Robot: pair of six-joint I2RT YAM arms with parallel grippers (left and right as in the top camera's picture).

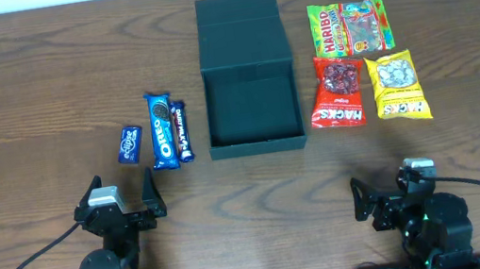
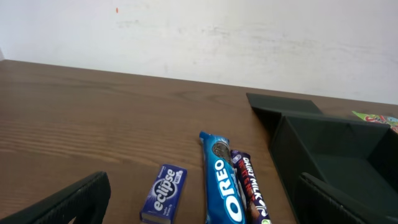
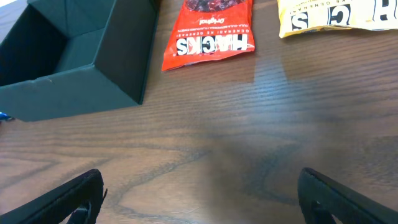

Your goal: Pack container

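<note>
The container sits at mid-bench with its opening up. Its lid is flipped flat on the far side. With the lid out, the long axis runs straight away from me.

Left of it, near the wall, lie a Dairy Milk bar and an Oreo pack, side by side and parallel to that axis. An eclipse pack lies further left, apart.

On the right, a red Hacks bag lies just beside the wall, with a yellow Hacks bag next to it. A Haribo bag lies beyond both, beside the lid.

My left gripper and right gripper are at the near edge, well apart from the container. Both have their jaws spread wide, released, grasping and touching nothing.
</note>
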